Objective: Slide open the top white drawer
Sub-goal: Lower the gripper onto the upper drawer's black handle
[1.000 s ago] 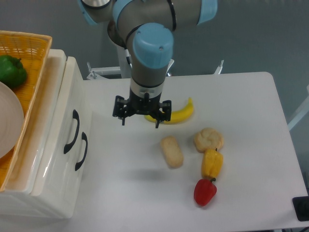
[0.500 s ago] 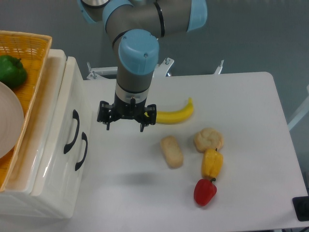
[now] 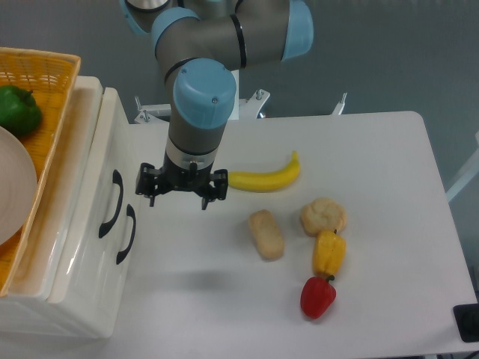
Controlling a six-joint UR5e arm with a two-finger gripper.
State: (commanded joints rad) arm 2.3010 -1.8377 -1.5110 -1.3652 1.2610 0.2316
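Note:
The cream-white cabinet stands at the left, its front facing right. The top white drawer is flush with the cabinet front, with its black arched handle just left of the lower drawer's handle. My gripper hangs open and empty over the table, just right of the drawer fronts. Its left fingertip is a short gap from the top handle and does not touch it.
A banana lies just right of the gripper. A bread roll, a bun, a yellow pepper and a red pepper lie farther right. A wicker basket holding a green pepper and a plate sits on the cabinet.
The arm has carried the open gripper left, from over the banana toward the drawer fronts. Nothing else has moved.

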